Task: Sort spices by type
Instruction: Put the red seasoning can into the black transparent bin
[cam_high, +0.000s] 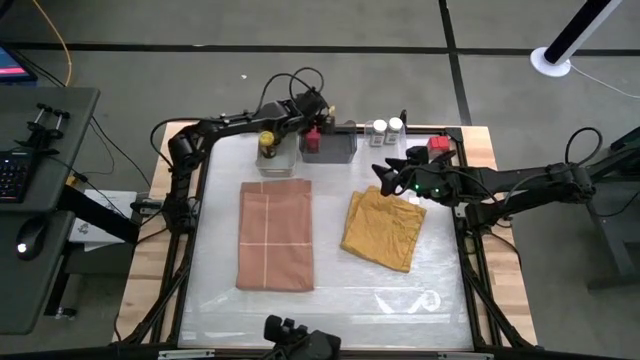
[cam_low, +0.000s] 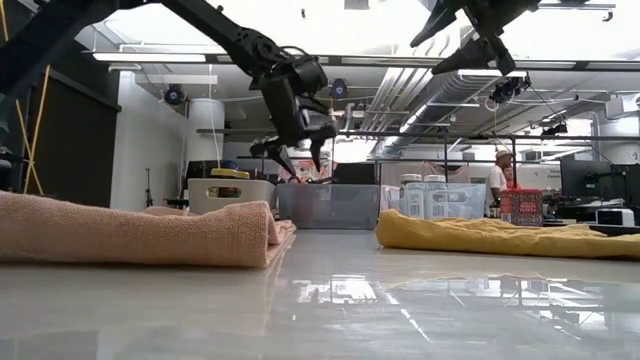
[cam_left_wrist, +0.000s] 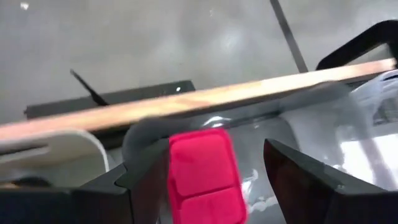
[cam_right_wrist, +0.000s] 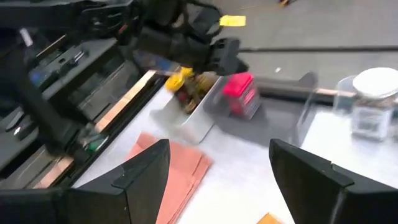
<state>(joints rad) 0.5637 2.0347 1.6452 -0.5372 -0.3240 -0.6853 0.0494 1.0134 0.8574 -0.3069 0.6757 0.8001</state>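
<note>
Item: red tin (cam_high: 312, 137) sits in grey bin (cam_high: 340, 146), far edge of surface. We judge drop-off step.
L hand (cam_high: 318, 118): above tin, fingers apart, empty.
R hand (cam_high: 392, 177): wide, empty, over mustard cloth (cam_high: 383, 230).
Next: 2nd red tin (cam_high: 438, 143), far-right corner, needs fetching.

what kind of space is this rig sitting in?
Looks like a robotics lab or workshop, not a kitchen. The low view shows exposed ceiling ducts, a person among monitors behind the table, and from above a side desk with keyboard and mouse beside the wood-edged table.
</note>
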